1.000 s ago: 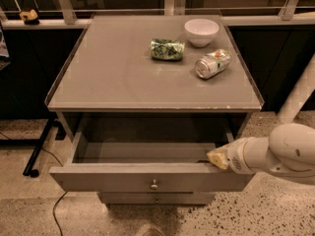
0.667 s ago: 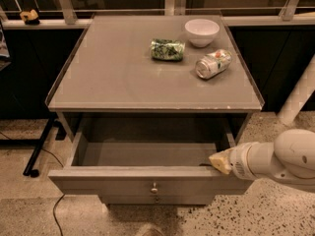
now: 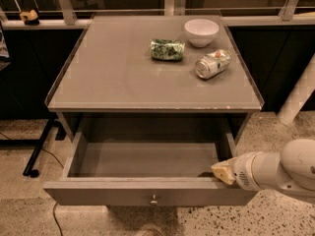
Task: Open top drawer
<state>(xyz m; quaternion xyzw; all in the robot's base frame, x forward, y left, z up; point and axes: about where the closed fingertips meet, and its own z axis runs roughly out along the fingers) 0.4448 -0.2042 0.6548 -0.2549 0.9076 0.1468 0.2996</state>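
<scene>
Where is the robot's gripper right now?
In the camera view, the gripper sits low on the right of the picture, at the right end of the open top drawer, just behind its front panel.

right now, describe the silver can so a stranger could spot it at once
On the cabinet top, above the open top drawer with the gripper at its right front corner, look toward the right edge. The silver can lies on its side in front of the white bowl. It is metallic, unlike the green packet to its left.
</scene>
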